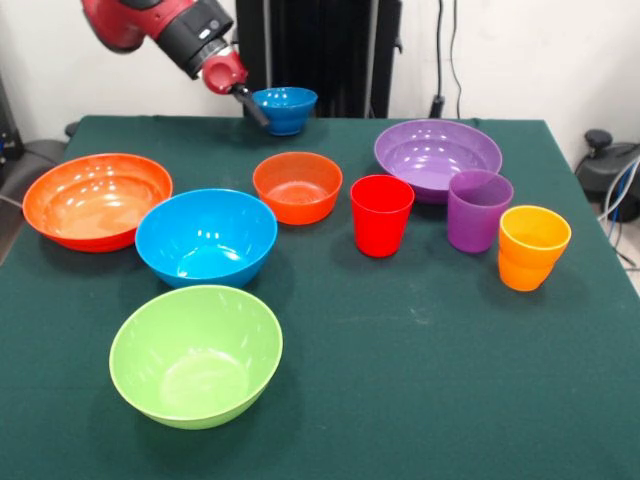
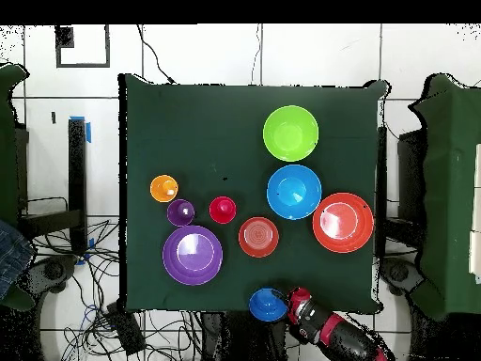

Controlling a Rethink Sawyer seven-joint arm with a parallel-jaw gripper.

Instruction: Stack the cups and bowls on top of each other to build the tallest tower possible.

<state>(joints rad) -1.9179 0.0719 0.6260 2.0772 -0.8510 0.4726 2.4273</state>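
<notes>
My gripper is at the table's far edge, shut on the left rim of the small dark blue bowl, which also shows in the overhead view. All other pieces stand singly on the green table; nothing is stacked. They are the lime green bowl, light blue bowl, wide orange-red bowl, small orange bowl, wide purple bowl, red cup, purple cup and orange cup.
The red and black arm comes in from the upper left. Cables lie on the floor behind the table. A person's clothing shows at the left edge of the overhead view.
</notes>
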